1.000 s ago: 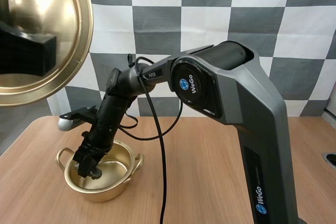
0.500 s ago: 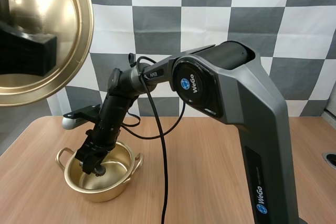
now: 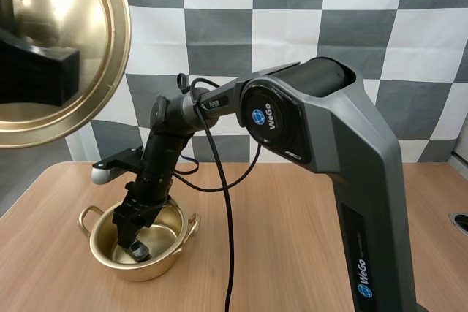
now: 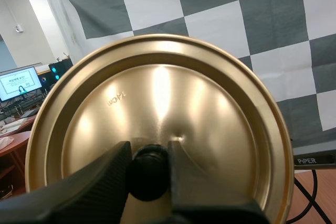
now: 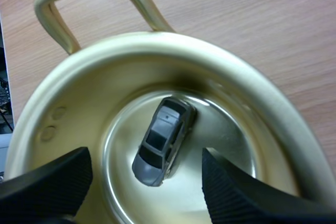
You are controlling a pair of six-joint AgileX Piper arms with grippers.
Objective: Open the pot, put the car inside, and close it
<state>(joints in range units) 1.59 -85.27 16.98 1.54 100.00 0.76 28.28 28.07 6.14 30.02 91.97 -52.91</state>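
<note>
A gold pot [image 3: 157, 268] stands uncovered at the table's front left. A small grey toy car [image 5: 164, 140] lies on its floor, seen from above as a dark shape [image 3: 139, 251]. My right gripper [image 3: 134, 226] reaches down into the pot. In the right wrist view its fingers [image 5: 52, 182] stand wide apart on either side of the car without touching it, so my right gripper [image 5: 143, 174] is open. The gold lid [image 3: 66, 49] is held high at the upper left. My left gripper [image 4: 149, 174] is shut on the lid's black knob [image 4: 148, 170].
The pot's handles [image 3: 88, 213] stick out to both sides. My right arm [image 3: 322, 129] reaches across the middle of the wooden table [image 3: 292, 253]. A round fitting [image 3: 461, 222] sits at the table's right edge.
My right gripper has opened inside the pot. The car has left its fingers and lies on the pot's floor. The lid has stayed in place.
</note>
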